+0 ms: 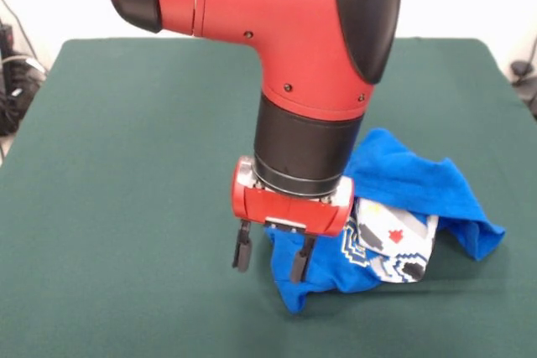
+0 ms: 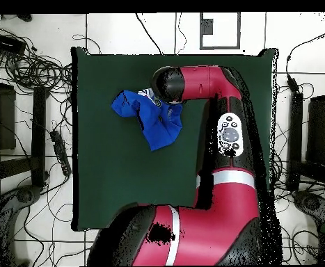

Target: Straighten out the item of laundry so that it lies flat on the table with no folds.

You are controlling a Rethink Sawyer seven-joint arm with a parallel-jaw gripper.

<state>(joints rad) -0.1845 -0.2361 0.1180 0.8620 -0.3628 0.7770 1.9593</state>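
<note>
The item of laundry [image 1: 409,180], a bright blue T-shirt, lies crumpled in a heap on the right half of the green table [image 1: 126,165]. Its white-grey pixel print [image 1: 393,243] shows on a fold turned toward the camera. My gripper [image 1: 271,257] hangs open just above the table at the heap's left edge. One finger [image 1: 299,261] stands in front of the blue cloth, the other [image 1: 242,249] over bare felt. Nothing is held. In the overhead view the shirt [image 2: 145,115] sits in the table's [image 2: 109,181] upper left part, and the arm's wrist [image 2: 170,83] hides the gripper and part of the cloth.
The arm's red body [image 2: 224,139] stretches across the right side of the table in the overhead view. Cables [image 2: 33,69] and dark equipment lie on the floor around the table. Green felt stretches wide to the left of the shirt in the front view.
</note>
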